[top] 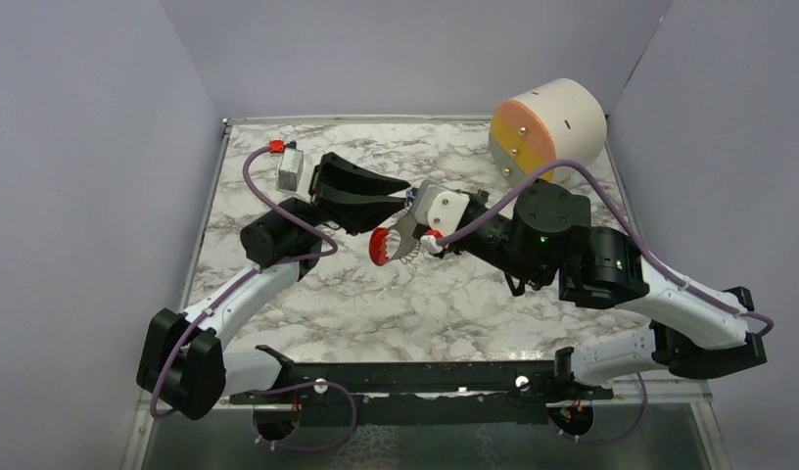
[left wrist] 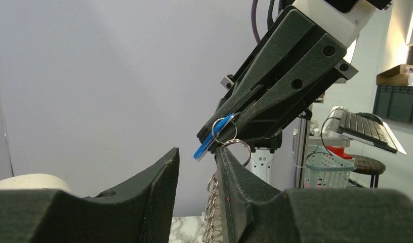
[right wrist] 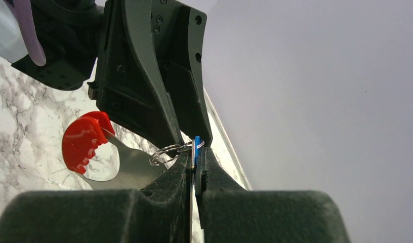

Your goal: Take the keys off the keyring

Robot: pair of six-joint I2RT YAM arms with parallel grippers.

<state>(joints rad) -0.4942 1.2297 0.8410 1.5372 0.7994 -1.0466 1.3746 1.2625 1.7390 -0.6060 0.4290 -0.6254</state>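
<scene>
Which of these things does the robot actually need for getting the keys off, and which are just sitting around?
Needed:
blue key, pinched in the right gripper
small metal rings threaded on it
red keyring with a flat silver piece
left gripper, open beside the rings

Just sitting around:
round drawer box at the far right of the table
keyboard and basket beyond the table
</scene>
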